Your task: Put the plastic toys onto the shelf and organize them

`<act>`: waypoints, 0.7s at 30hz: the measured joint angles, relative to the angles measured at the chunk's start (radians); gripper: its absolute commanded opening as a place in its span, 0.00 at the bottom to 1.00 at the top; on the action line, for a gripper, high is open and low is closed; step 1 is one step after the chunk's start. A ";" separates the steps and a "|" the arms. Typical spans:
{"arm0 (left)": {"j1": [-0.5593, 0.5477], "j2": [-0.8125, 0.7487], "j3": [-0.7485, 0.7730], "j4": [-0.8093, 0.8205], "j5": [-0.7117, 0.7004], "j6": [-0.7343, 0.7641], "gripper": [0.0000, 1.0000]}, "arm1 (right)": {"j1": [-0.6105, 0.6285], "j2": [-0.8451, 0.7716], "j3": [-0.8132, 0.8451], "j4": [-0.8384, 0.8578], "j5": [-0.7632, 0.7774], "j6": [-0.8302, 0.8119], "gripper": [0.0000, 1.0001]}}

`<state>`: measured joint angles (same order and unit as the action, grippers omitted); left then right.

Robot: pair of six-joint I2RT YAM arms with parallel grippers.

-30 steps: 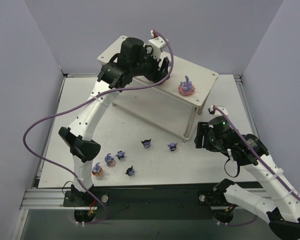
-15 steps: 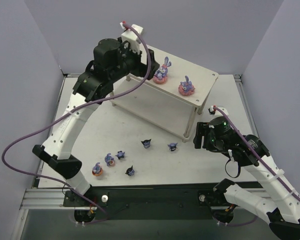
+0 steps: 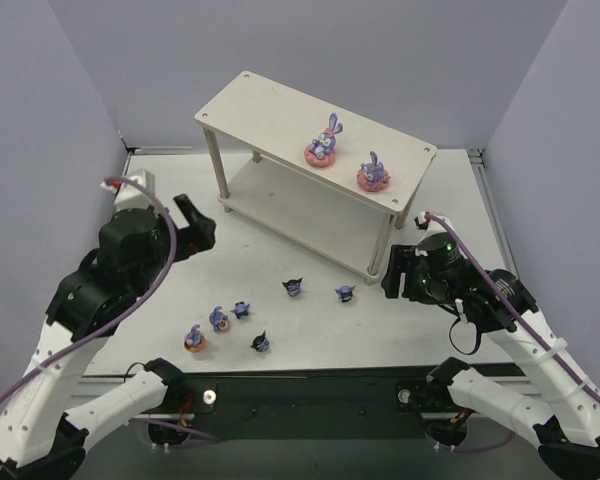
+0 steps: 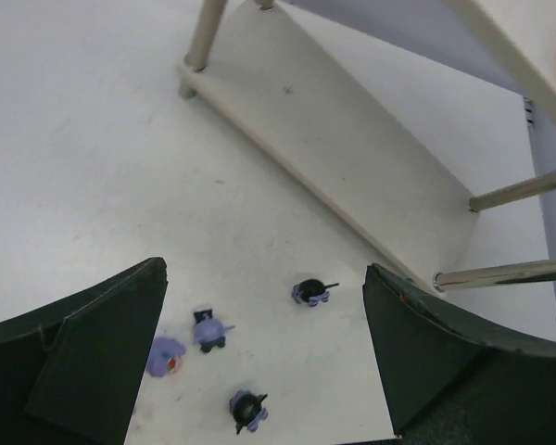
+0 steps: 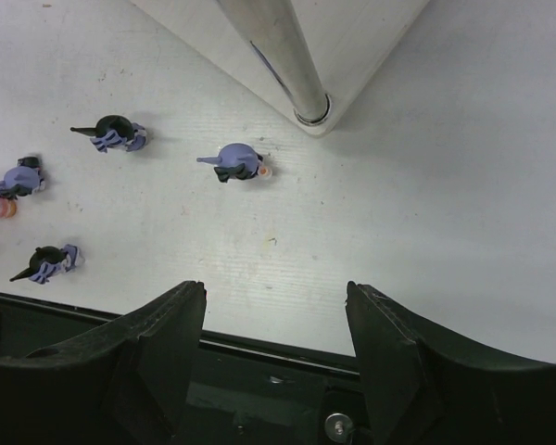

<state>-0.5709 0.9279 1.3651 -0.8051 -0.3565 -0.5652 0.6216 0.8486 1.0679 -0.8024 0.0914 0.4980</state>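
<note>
Left tool (image 3: 194, 226): released, jaws spread wide, nothing between them. It hangs over the left part of the tabletop (image 3: 330, 345), left of the shelf (image 3: 270, 108) and well apart from it. Its wrist view looks down past its fingers (image 4: 93, 352) at the shelf's lower board (image 4: 352, 176) and a few toys.

Right tool (image 5: 276, 297): also released, jaws apart and empty. We find it above the tabletop, near the shelf's near-right leg (image 5: 283, 56).

The shelf stands far of centre, set at a slant, with two boards on thin legs.

On the top board, toward its right end, we count two purple rabbits, both upright:
- first rabbit (image 3: 323, 142), on a pinkish-red base
- second rabbit (image 3: 372, 174), on a pink base, just right of the first and a little nearer; the two do not touch

Six toys lie loose on the tabletop, on the near side of the shelf:
- middle small figure (image 3: 294, 287) and right small figure (image 3: 345, 293), side by side but apart, near the shelf's near edge
- a looser group to the near left: left small figure (image 3: 241, 309), third rabbit (image 3: 219, 319) just beside it, orange-base rabbit (image 3: 194, 339) nearer and further left, near small figure (image 3: 261, 342) to the right of those

We cannot tell whether the small figures stand or lie.
</note>
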 measured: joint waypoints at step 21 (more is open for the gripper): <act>0.003 -0.090 -0.506 -0.321 0.070 -0.463 0.85 | 0.022 -0.026 -0.102 0.038 -0.081 0.050 0.61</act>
<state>-0.5678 0.8383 0.8589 -1.1263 -0.2867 -1.0286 0.6437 0.8227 0.9661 -0.7643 0.0105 0.5476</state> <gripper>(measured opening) 0.861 0.616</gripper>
